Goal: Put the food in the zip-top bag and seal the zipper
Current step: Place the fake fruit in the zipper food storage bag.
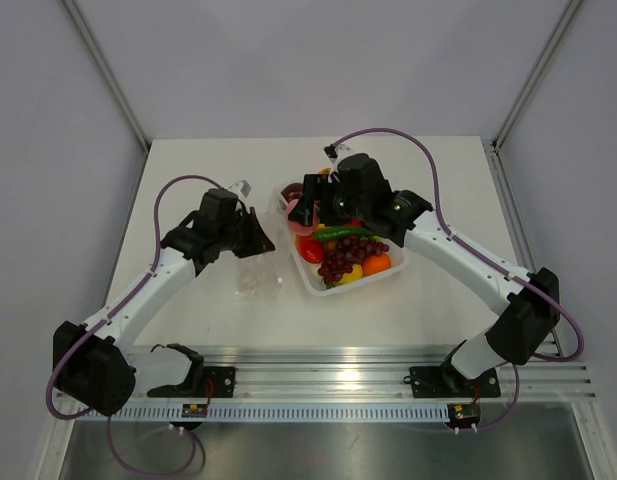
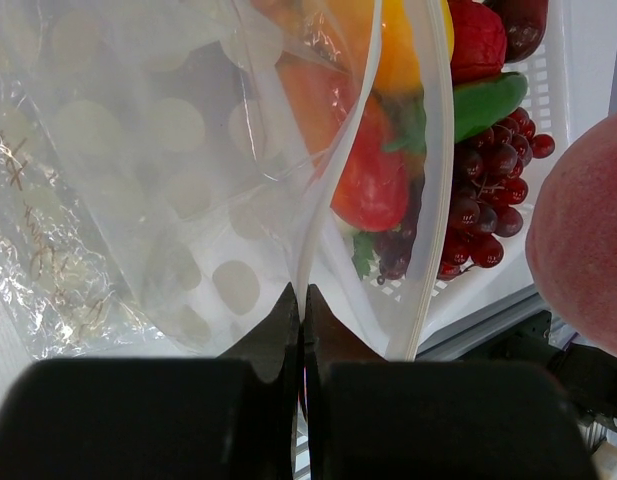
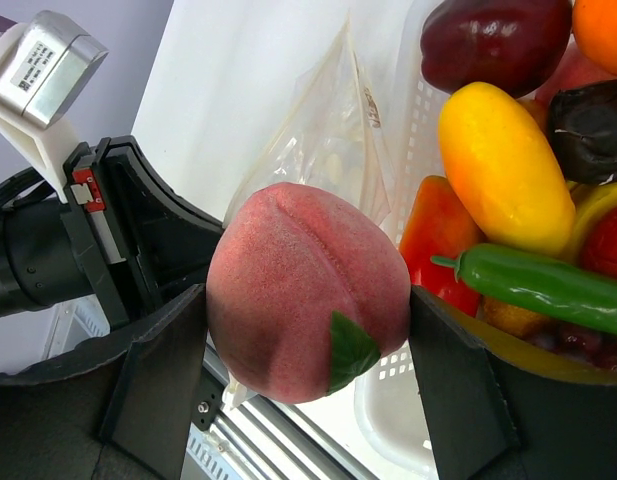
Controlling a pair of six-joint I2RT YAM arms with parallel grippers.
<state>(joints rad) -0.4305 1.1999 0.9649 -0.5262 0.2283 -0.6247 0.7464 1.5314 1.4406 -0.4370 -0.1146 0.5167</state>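
My left gripper [image 2: 301, 300] is shut on the mouth edge of the clear zip-top bag [image 2: 188, 150], which hangs from it to the table [image 1: 258, 278]. The zipper strip [image 2: 435, 200] curves away from the held edge, so the mouth gapes. My right gripper [image 3: 308, 330] is shut on a pink-red toy peach [image 3: 308, 290] and holds it in the air between bag and tray [image 1: 295, 207]. The peach also shows at the right edge of the left wrist view [image 2: 583, 250]. More food lies in the white tray [image 1: 318, 282]: purple grapes [image 1: 346, 258], a green pepper [image 3: 548, 285], a yellow fruit [image 3: 503, 165] and a dark red apple [image 3: 493, 40].
The tray stands right of the bag, near the table's middle. The left gripper's body [image 3: 138, 240] is close to the left of the peach. The aluminium rail [image 1: 328, 375] with the arm bases runs along the near edge. Grey walls enclose the table.
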